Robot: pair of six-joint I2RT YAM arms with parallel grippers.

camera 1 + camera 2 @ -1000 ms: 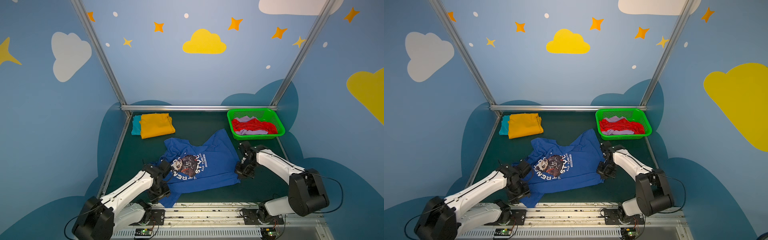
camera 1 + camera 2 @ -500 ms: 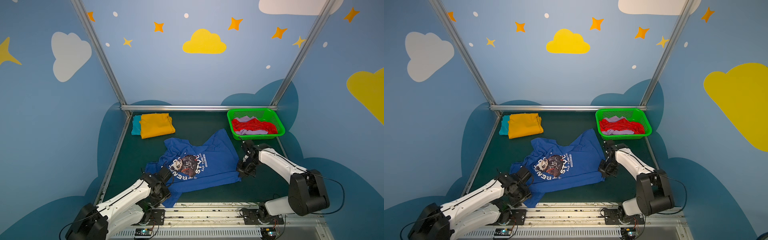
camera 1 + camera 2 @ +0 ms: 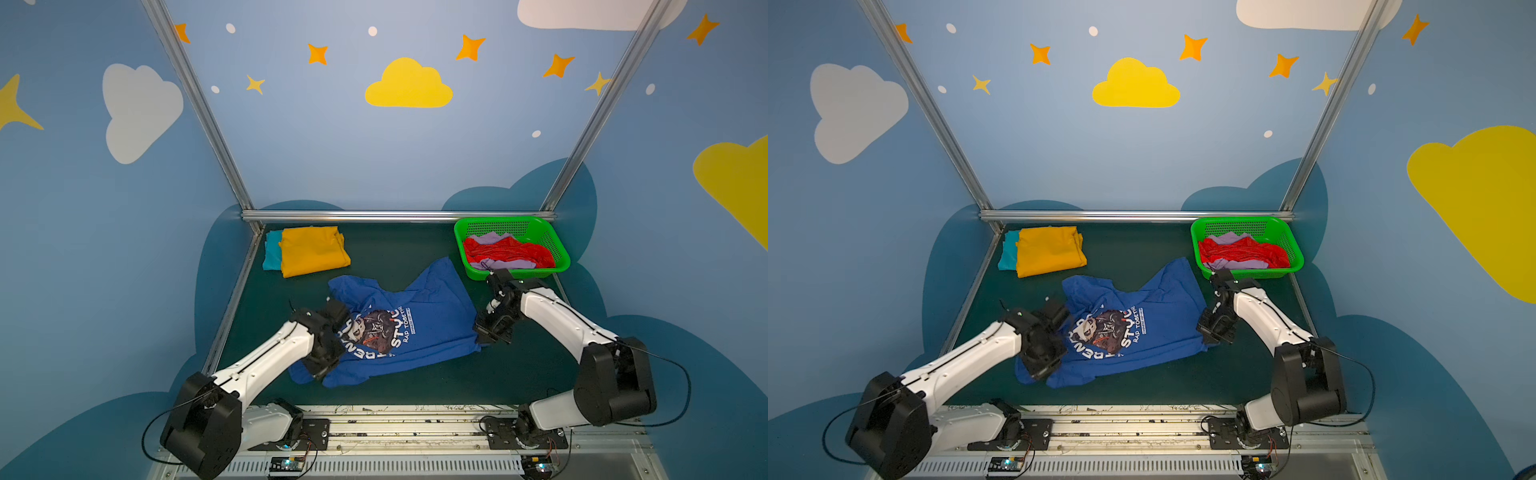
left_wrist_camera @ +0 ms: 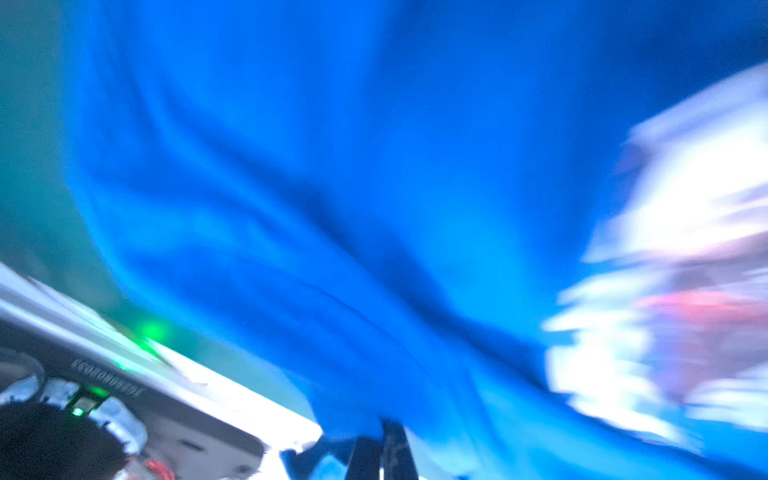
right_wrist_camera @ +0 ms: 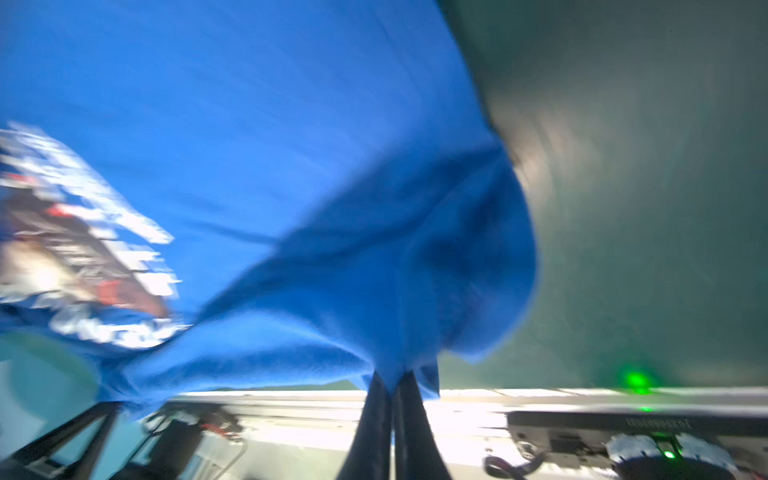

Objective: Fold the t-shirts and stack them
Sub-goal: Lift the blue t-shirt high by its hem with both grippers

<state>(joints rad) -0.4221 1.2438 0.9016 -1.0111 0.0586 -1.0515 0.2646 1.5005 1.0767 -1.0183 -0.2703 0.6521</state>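
1. The blue t-shirt (image 3: 415, 332) lay rumpled and print-up in the middle of the dark green surface (image 3: 395, 249), between the two arms.
2. The left pincer (image 3: 322, 372) was closed on the shirt's near left edge. The left wrist view, though blurred, showed blue cloth running down into its dark fingers.
3. The right pincer (image 3: 484, 338) was clamped on the shirt's right corner, and the right wrist view showed the cloth bunched where the fingers met.
4. We judged the step in hand to be spreading the shirt flat before folding it. Both pincers should rise together and draw apart evenly until the cloth is taut, not stretched.
5. We would then lay it down smooth on the open middle of the surface. That spot is clear of the folded yellow t-shirt (image 3: 311, 251), which lay on the teal t-shirt (image 3: 272, 249) at the far left.
6. It is also clear of the green basket (image 3: 515, 272) at the far right, which held the red t-shirt (image 3: 507, 251) and the lilac t-shirt (image 3: 488, 239).
7. A pinch on one layer only could let the cloth slip or twist, so a slow lift seemed wise.
8. On the print we could read "STU" in large white letters and "RAP TOGETH" beneath. Some of the rest was hidden by folds or the left arm, and a small boxed line was too small to read.
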